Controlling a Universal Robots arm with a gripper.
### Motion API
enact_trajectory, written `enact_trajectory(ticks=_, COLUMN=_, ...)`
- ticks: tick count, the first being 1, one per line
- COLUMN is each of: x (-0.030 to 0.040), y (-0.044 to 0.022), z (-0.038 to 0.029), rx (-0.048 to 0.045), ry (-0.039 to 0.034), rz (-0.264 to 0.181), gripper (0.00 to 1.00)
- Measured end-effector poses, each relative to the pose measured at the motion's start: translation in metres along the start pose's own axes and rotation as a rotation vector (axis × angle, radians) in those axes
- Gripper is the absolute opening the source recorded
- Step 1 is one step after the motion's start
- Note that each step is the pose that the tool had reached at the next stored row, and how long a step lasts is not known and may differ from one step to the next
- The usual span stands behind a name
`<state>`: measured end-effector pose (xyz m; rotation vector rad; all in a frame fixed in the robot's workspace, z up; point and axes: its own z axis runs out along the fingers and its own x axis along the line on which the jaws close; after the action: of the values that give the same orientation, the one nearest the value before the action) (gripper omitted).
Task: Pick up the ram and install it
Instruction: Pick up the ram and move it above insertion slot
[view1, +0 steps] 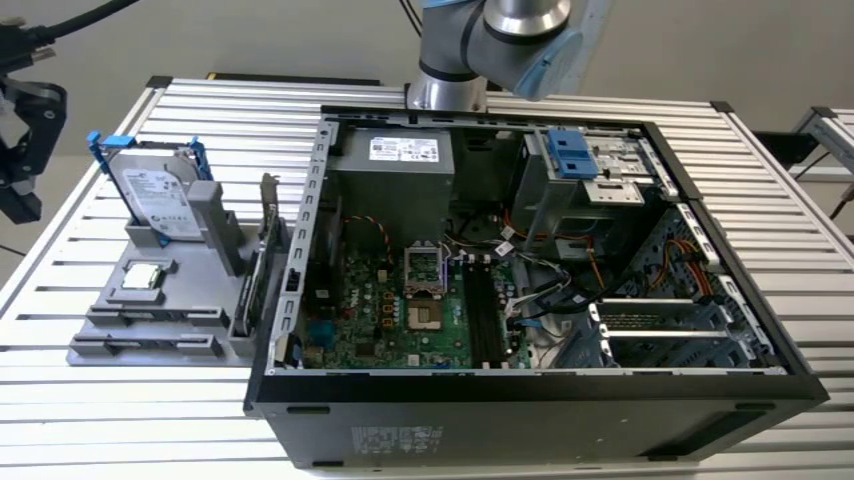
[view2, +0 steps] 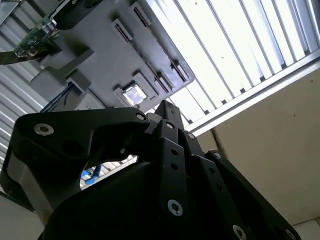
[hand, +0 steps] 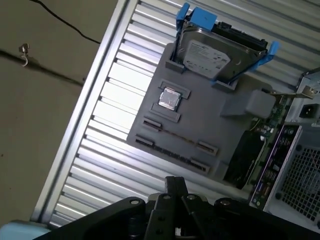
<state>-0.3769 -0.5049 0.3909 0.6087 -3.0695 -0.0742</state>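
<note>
Trouble, as I see it, would start at the tray (hand: 200, 115). In the first wrist view the ram (hand: 175, 136) looks to be the thin strip standing on edge between two slotted holders there, though it is so slim I would not swear to it. The gripper (hand: 172, 185) hangs over the table (hand: 110, 115), apart from the strip; it is clenched on nothing. A stick on edge gives little to pinch, and a descent off its line could knock a holder or tip it. The hard drive (hand: 215, 55) and the card (hand: 247, 150) stand near and could be clipped. In the case (view1: 534, 385), the slots (view1: 483, 315) lie just beside loose cables (view1: 541, 300), so a skewed seating could jam or bend the stick.
</note>
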Motion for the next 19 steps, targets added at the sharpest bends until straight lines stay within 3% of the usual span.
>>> enact_trajectory(ticks=19, x=0.0000, y=0.0000, z=0.0003, rx=0.0004, ry=0.0086, rz=-0.177, gripper=0.00)
